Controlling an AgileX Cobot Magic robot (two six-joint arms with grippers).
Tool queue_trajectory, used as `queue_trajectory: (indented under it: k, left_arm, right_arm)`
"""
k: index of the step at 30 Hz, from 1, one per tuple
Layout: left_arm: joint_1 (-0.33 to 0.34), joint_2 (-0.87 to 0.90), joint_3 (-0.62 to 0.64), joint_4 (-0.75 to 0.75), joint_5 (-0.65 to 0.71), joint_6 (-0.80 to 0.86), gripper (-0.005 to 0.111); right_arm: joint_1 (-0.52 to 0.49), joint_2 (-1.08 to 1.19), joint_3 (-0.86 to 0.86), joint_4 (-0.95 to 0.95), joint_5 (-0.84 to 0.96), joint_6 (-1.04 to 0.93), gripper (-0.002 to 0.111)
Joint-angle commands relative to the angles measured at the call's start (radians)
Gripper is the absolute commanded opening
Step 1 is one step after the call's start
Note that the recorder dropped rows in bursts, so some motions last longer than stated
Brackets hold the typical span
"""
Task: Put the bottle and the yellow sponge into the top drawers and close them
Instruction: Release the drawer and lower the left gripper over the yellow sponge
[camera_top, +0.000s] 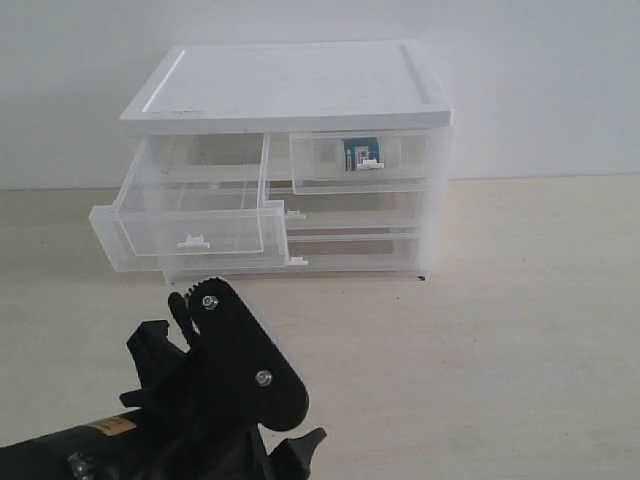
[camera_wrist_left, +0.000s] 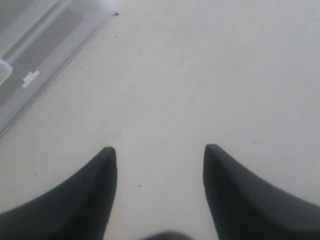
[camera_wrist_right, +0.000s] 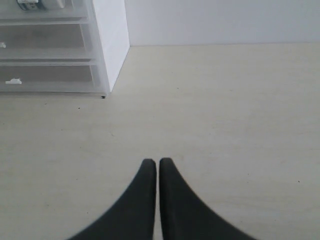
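The white-topped cabinet (camera_top: 290, 85) stands at the back of the table. Its left top drawer (camera_top: 190, 225) is pulled out and looks empty. The right top drawer (camera_top: 365, 160) is pushed in, and the bottle's blue-teal label (camera_top: 357, 155) shows through its clear front. No view shows the yellow sponge. My left gripper (camera_wrist_left: 160, 150) is open over bare tabletop with nothing between its fingers (camera_wrist_left: 100, 185); its arm (camera_top: 230, 380) fills the exterior view's lower left. My right gripper (camera_wrist_right: 157, 161) is shut on nothing, above the table to the right of the cabinet.
Two full-width clear drawers (camera_top: 350, 235) sit under the top ones, with white clip handles (camera_top: 296, 260). The cabinet's white side wall (camera_wrist_right: 112, 45) and lower drawers (camera_wrist_right: 45, 75) show in the right wrist view. A drawer front with a clip (camera_wrist_left: 31, 78) lies at the edge of the left wrist view.
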Motion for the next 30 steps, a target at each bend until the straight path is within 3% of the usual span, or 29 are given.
queue_trajectory:
  k: [1,4,6,7,11,12,15,17,23,30]
  left_arm:
    - [0.004,0.009,0.053,0.348,0.018,-0.591,0.048]
    - [0.004,0.017,0.089,0.373,0.047,-0.706,0.049]
    - [0.004,0.017,0.116,0.388,0.079,-0.814,0.057]
    - [0.004,0.017,0.116,0.391,0.116,-0.818,0.063]
    - [0.015,0.017,0.116,0.407,0.184,-0.837,0.064]
    - [0.028,0.017,0.109,0.441,0.246,-0.860,0.064]
    - [0.156,0.017,0.036,0.604,0.653,-0.949,0.064]
    - [0.212,0.017,0.009,0.634,0.744,-0.958,0.064]
    - [0.338,0.017,-0.020,0.766,0.718,-1.059,0.064]
    - [0.415,0.017,-0.066,1.165,0.839,-1.397,0.064]
  right_arm:
    - [-0.003,-0.004,-0.001,0.002,-0.004,-0.004,0.000]
    - [-0.003,-0.004,-0.001,0.002,-0.004,-0.004,0.000]
    - [-0.003,-0.004,-0.001,0.002,-0.004,-0.004,0.000]
    - [-0.003,-0.004,-0.001,0.002,-0.004,-0.004,0.000]
    - [-0.003,-0.004,-0.001,0.002,-0.004,-0.004,0.000]
    - [-0.003,-0.004,-0.001,0.002,-0.004,-0.004,0.000]
    - [-0.003,-0.004,-0.001,0.002,-0.004,-0.004,0.000]
    - [-0.003,-0.004,-0.001,0.002,-0.004,-0.004,0.000]
    - [-0.003,-0.004,-0.001,0.002,-0.004,-0.004,0.000]
    - [-0.003,-0.004,-0.001,0.002,-0.004,-0.004,0.000]
